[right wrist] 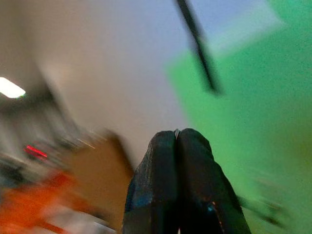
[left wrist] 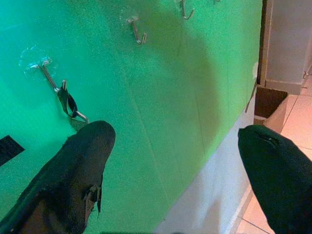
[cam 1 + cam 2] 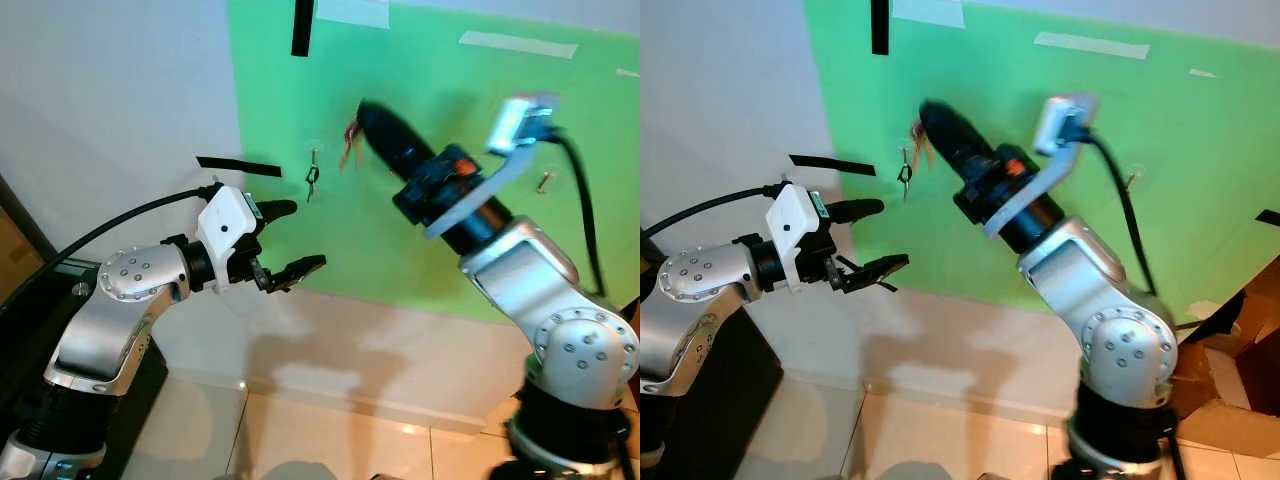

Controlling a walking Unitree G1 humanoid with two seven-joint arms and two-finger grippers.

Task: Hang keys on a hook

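Left eye view showed the right gripper point(image 3: 368, 118) pinched shut beside small, light, dangling metal keys point(image 3: 349, 145); left gripper point(image 3: 290, 240) gaped wide.

Head stereo pair: looked forward and slightly down from mid-distance at the green panel point(image 3: 420, 200) on the wall, both eyes sharing the panel, its hooks and both raised arms. Left wrist camera: looked along the spread fingers point(image 2: 73, 180) from close to the panel, a hook with a hanging clip point(image 2: 66, 100) beyond the fingertips. Right wrist camera: blurred, sighted past pressed-together fingers point(image 1: 178, 185) toward the panel edge.
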